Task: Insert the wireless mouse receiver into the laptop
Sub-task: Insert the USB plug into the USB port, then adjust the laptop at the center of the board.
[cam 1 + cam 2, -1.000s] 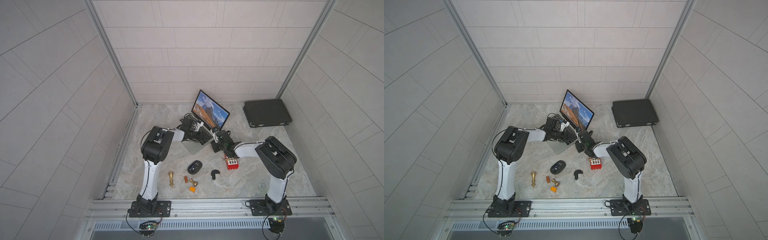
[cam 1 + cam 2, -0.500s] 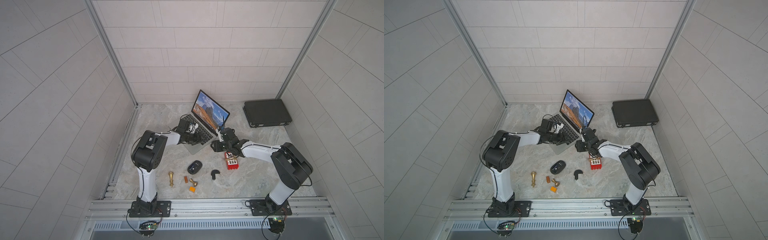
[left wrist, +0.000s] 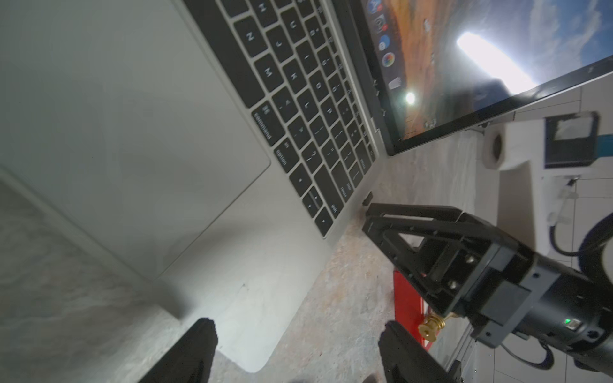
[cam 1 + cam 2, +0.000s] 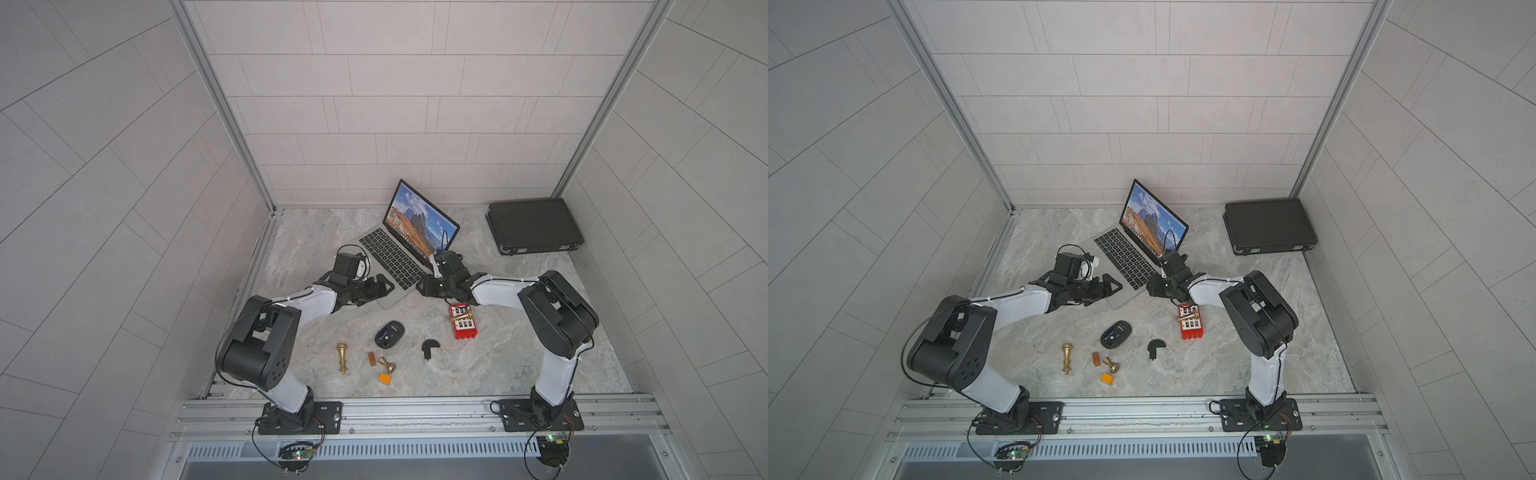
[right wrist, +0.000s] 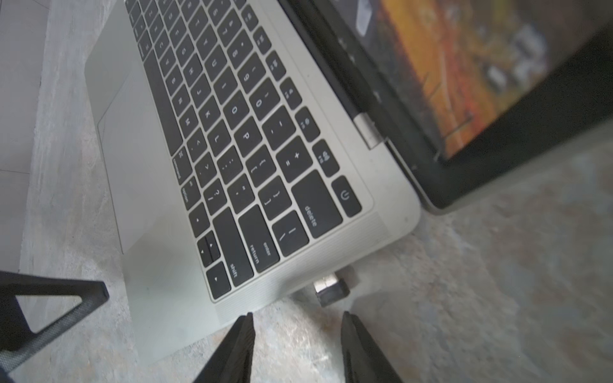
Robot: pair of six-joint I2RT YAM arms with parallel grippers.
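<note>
Left gripper is released, jaws spread wide and empty, at the 7 o'clock corner of the laptop. In the left wrist view that front corner lies between its fingers; whether they touch it cannot be told. Bare table lies open toward 9 o'clock, so this arm probably has free room to back away.

The laptop stands open near the table's middle. The receiver sits in the laptop's right side edge, at about 4 o'clock, its dark stub sticking out just above the table. A sliver of metal plug shows between stub and laptop, so it looks plugged in but perhaps not pushed fully home. A last press may remain; otherwise the task appears done.

Right gripper is also released, jaws apart with nothing between them, tips just short of the stub.

Its way back toward 5 o'clock is tighter: a red block lies near the forearm. The mouse at 6 o'clock and the case at 2 o'clock are well apart.
</note>
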